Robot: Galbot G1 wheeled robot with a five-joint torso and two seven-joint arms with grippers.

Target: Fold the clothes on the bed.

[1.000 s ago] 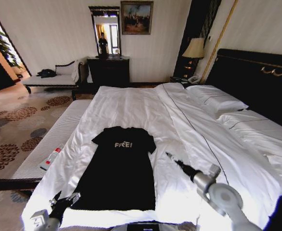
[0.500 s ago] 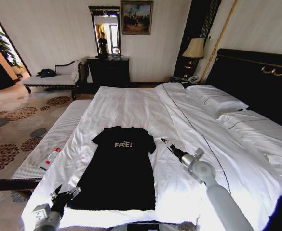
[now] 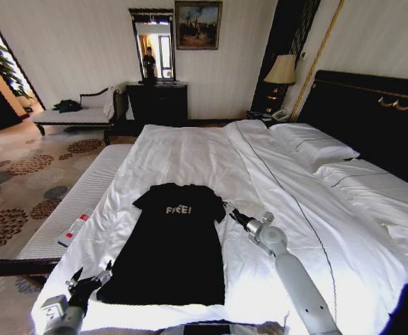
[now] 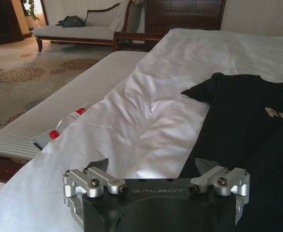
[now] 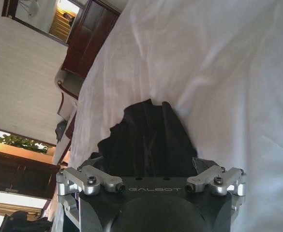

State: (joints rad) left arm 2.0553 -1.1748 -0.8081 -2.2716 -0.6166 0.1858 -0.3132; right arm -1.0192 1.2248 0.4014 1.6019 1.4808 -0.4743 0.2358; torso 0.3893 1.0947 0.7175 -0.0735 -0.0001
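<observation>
A small red-and-white tube (image 3: 72,231) is seen on the white bench (image 3: 64,209) to the left of the T-shirt. The left gripper (image 3: 90,282) is held at the T-shirt's lower left corner, its fingers (image 4: 96,166) spread apart, one over the white sheet and the other over the black hem. The black T-shirt (image 3: 172,244) with "FREE" lettering is laid flat, chest up, on the near part of the bed (image 3: 210,157), collar toward the far edge and hem toward the robot. The right gripper (image 3: 229,211) is placed at the T-shirt's right sleeve, with its jaws spread and the bunched sleeve fabric seen between them in the right wrist view. White pillows (image 3: 314,144) lie far right of the T-shirt, against the dark headboard (image 3: 371,105).
</observation>
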